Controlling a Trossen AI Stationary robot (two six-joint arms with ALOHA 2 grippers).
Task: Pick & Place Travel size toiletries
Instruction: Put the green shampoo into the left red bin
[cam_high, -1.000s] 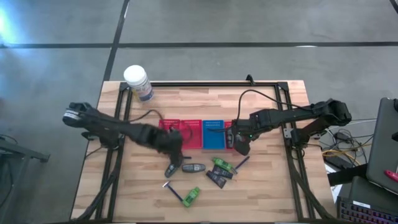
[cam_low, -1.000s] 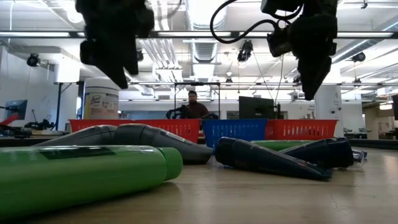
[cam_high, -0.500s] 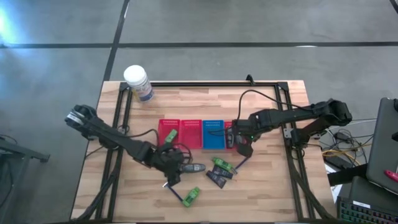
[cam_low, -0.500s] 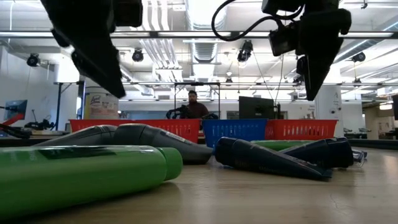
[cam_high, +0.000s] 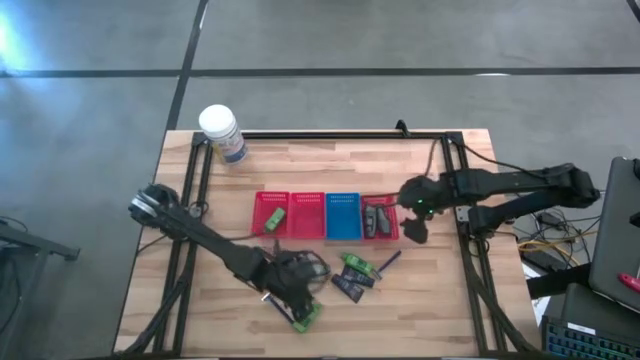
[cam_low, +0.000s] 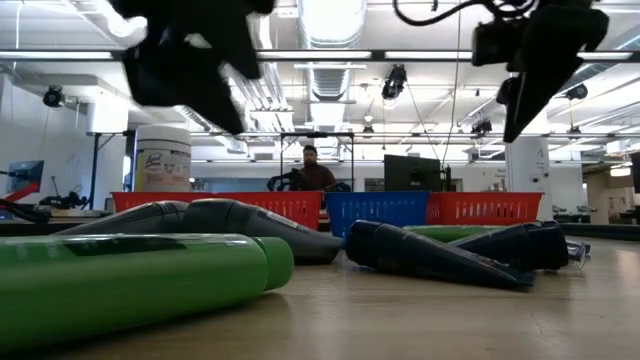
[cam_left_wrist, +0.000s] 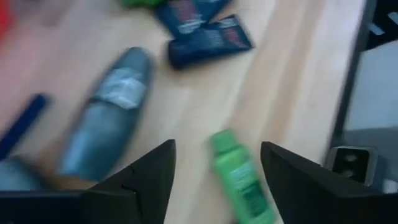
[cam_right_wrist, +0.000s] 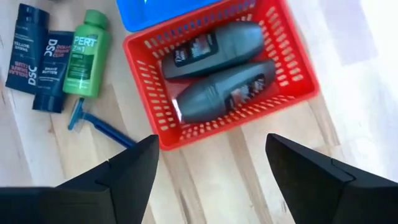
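Two grey bottles (cam_right_wrist: 214, 71) lie in my right-hand red basket (cam_right_wrist: 292, 59), several toiletries (cam_high: 350, 275) wait on the tabletop (cam_high: 430, 300), and both my grippers' fingers (cam_left_wrist: 140, 177) stand apart, empty.

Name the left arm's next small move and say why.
Probably lower the left gripper onto the green bottle: its open fingers already straddle that bottle lying loose on the table, and nothing is held. The right gripper hangs open, empty, beside the red basket.
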